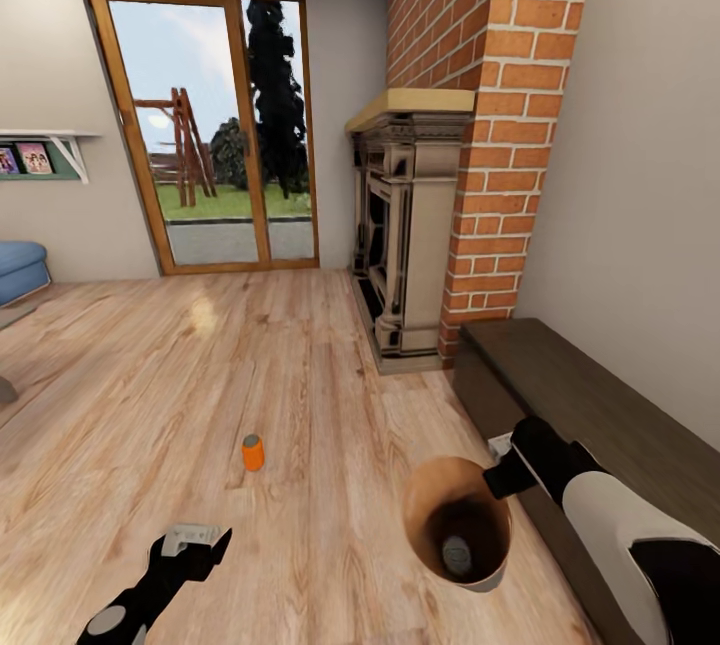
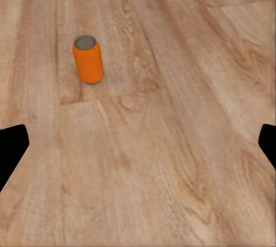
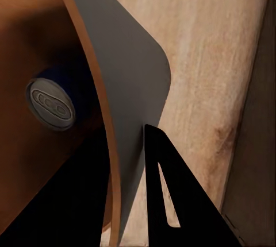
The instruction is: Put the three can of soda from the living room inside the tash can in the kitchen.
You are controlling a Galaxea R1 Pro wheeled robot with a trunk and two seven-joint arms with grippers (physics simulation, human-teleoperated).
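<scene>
The tash can [image 1: 457,523] was gripped at its rim by the right jaws (seemingly carried along, one can inside); the orange can [image 2: 88,59] stood ahead of the wide-spread left jaws.

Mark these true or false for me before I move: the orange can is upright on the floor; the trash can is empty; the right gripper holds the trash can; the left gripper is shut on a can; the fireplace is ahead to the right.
1. The orange can stands upright on the wood floor. True.
2. The trash can is empty. False: a dark blue can lies inside.
3. The right gripper grips the trash can's wall. True.
4. The left gripper is shut on a can. False: it is open and empty.
5. The fireplace stands ahead to the right. True.
</scene>
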